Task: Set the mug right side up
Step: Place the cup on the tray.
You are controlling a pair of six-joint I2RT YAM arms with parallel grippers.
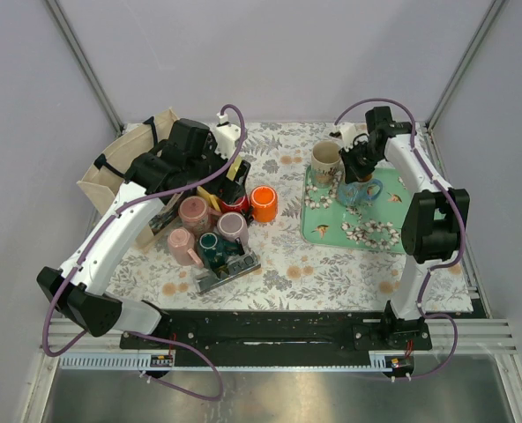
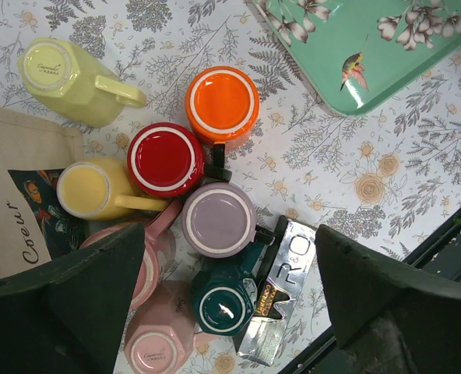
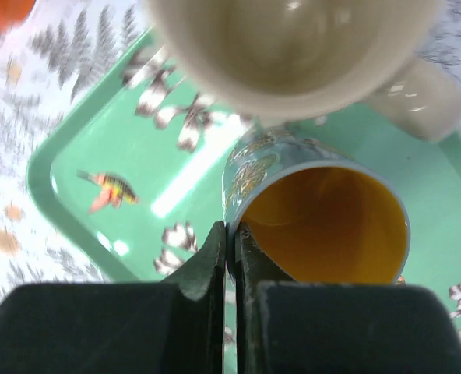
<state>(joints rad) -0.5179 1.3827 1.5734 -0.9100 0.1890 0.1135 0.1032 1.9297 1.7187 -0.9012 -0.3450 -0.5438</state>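
A blue patterned mug with an orange-yellow inside is over the green tray, its mouth turned towards the wrist camera. My right gripper is shut on its rim, one finger inside and one outside. In the top view the mug sits under the right gripper on the tray. My left gripper is open and empty, hovering above a cluster of upside-down mugs; it also shows in the top view.
A cream mug stands upright on the tray right behind the blue one. The cluster holds orange, red, purple, teal and pink mugs, next to a foil packet and a cloth bag.
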